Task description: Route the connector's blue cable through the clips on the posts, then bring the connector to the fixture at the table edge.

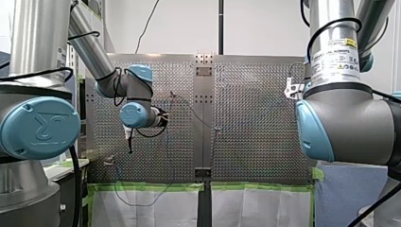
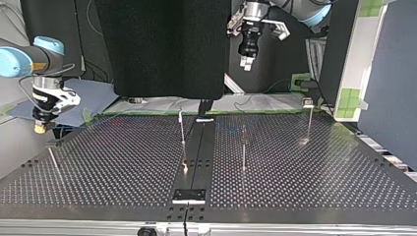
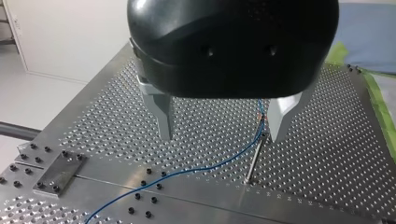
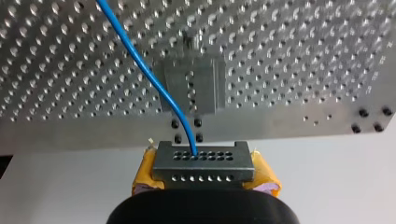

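My right gripper (image 4: 205,181) has its yellow pads shut on the grey connector (image 4: 203,162). The blue cable (image 4: 149,74) leaves the connector's top row of holes and runs out over the perforated table. Ahead of the connector, a small grey fixture (image 4: 191,91) sits near the table edge. In the top view, my right gripper (image 2: 40,128) hangs beyond the table's left corner. My left gripper (image 3: 220,136) is open above the table and holds nothing. A thin post (image 3: 253,161) stands just inside one finger, and the blue cable (image 3: 187,170) trails from its clip.
More thin posts (image 2: 182,129) (image 2: 243,153) (image 2: 310,123) stand on the perforated table (image 2: 314,172). A dark centre strip ends in a small plate (image 2: 188,195). My left gripper (image 2: 246,60) hangs high at the back. Green tape and white cloth (image 1: 255,205) line one table edge.
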You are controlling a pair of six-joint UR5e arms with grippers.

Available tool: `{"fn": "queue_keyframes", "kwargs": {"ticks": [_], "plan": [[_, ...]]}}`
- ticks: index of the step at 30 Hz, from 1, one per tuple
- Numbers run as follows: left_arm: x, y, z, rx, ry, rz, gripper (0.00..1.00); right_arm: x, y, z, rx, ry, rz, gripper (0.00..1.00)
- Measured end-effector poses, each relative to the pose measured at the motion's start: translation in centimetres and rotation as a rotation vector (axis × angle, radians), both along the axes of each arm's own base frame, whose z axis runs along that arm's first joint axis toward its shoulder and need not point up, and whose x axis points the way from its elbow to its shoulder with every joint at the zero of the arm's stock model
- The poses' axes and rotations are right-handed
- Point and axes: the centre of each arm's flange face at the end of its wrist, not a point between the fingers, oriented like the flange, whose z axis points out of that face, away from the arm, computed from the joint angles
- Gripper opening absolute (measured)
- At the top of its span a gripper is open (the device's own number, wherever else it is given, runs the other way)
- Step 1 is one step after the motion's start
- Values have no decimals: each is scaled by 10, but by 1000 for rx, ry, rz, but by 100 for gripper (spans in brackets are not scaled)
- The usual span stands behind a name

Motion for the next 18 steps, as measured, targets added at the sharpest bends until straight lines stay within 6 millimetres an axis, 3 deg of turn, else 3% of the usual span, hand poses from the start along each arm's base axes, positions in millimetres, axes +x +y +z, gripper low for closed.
{"fn": "queue_keyframes", "kwargs": {"ticks": [9, 18], "plan": [[2, 3, -1, 21, 6, 10, 100, 2, -10, 4, -6, 5, 72, 0], [3, 6, -2, 31, 17, 18, 100, -1, -23, -15, 35, 10, 136, 0]]}}
